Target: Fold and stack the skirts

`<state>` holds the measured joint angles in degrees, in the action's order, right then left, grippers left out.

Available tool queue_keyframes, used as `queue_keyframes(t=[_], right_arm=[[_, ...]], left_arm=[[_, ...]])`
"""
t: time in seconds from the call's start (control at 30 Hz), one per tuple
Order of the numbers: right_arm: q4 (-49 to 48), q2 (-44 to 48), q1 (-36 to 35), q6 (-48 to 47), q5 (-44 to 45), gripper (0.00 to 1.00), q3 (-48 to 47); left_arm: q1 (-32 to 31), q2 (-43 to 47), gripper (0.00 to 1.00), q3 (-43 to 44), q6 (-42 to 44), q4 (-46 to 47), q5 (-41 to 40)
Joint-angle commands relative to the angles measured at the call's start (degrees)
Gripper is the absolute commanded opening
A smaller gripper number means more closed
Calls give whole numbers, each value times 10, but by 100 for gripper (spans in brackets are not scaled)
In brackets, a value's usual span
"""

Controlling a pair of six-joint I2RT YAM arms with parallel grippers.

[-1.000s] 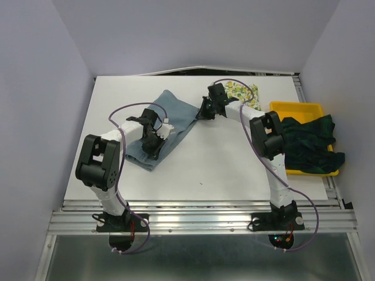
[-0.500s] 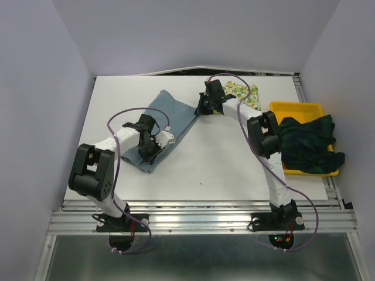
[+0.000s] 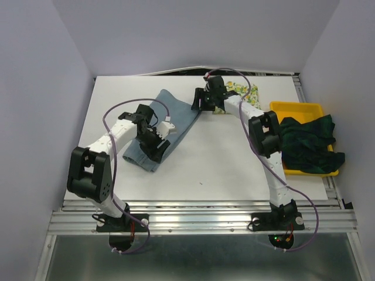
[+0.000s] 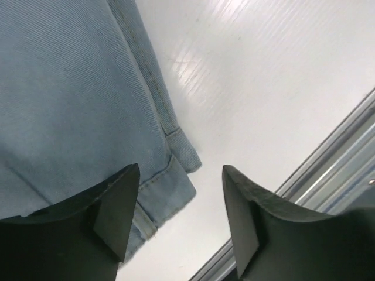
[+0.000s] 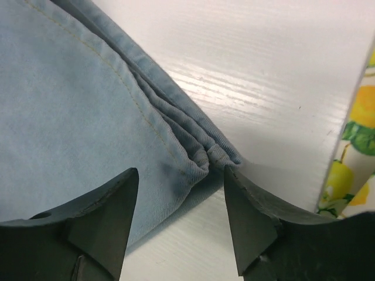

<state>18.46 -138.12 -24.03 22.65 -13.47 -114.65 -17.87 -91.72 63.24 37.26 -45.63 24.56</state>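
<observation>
now poised with left pincer and right pincer both open over near and far ends of the folded blue-grey skirt, probably to leave it flat on the worktop.

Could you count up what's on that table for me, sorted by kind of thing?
Skirts: 3 - blue skirt, lemon-print skirt, plaid skirt
Trays: 1 - yellow tray
Robot arms: 2 - left arm, right arm
Total: 6
</observation>
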Motion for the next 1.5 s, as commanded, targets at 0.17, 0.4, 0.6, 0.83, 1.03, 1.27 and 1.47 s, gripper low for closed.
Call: queue_keyframes(t=[0.17, 0.4, 0.6, 0.83, 1.03, 1.27, 1.47], right_arm=[[-2, 93, -4, -66, -232, 73, -14], [21, 53, -83, -80, -335, 70, 30], [54, -30, -95, -141, -249, 71, -14], [90, -104, -90, -268, -157, 68, -79], [113, -94, -85, -358, -143, 68, -144], [84, 11, -85, -301, -189, 68, -108], [10, 87, -85, -166, -319, 70, -10]], left_arm=[[149, 116, 66, 69, -38, 17, 126], [245, -34, 7, 44, 47, -51, 181], [267, -139, 0, 0, 26, 15, 104], [234, -157, 0, -26, 15, 72, 35], [105, -47, 0, -67, 11, 100, 13], [43, 117, 23, -18, -77, 152, 81], [49, 217, 99, 3, -125, 220, -1]])
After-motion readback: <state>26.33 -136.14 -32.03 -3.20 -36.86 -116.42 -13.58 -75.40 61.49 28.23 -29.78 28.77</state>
